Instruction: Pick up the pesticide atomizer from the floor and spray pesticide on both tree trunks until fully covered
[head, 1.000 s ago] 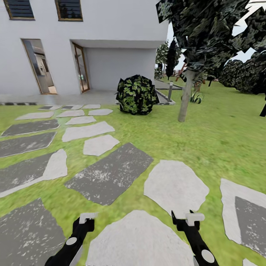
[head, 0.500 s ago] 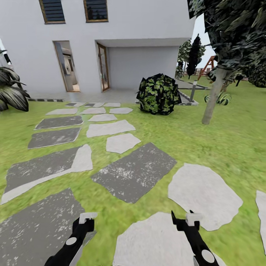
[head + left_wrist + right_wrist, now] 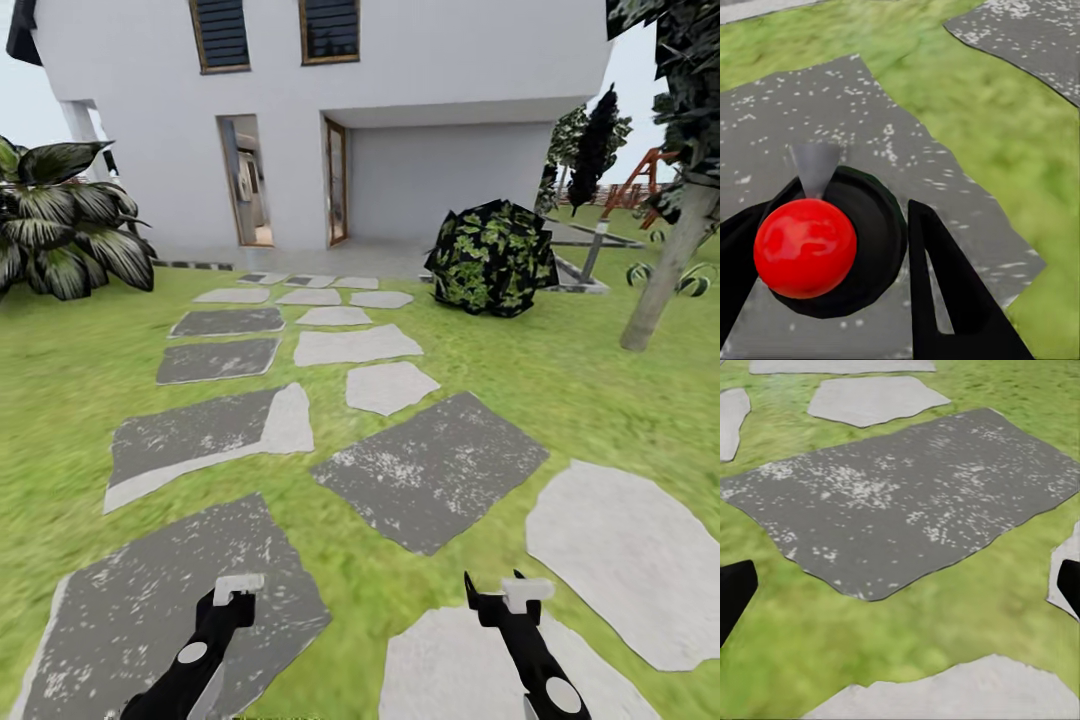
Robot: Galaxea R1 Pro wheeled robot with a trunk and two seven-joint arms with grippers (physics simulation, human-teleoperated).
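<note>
Below, my open, empty black right pincer [image 3: 497, 597] hangs over grey stepping stones [image 3: 430, 478]; pale mottled tree trunk [image 3: 665, 275] at two o'clock; left pincer's [image 3: 232, 592] state unclear.

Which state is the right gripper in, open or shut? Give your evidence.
Open. In the right wrist view the right gripper's two dark jaws sit at opposite edges, with bare grass and a stepping stone between them.

A dark grey stepping stone [image 3: 907, 502] (speckled white) lies on the grass [image 3: 870, 645], paler stones [image 3: 874, 397] around it.
</note>
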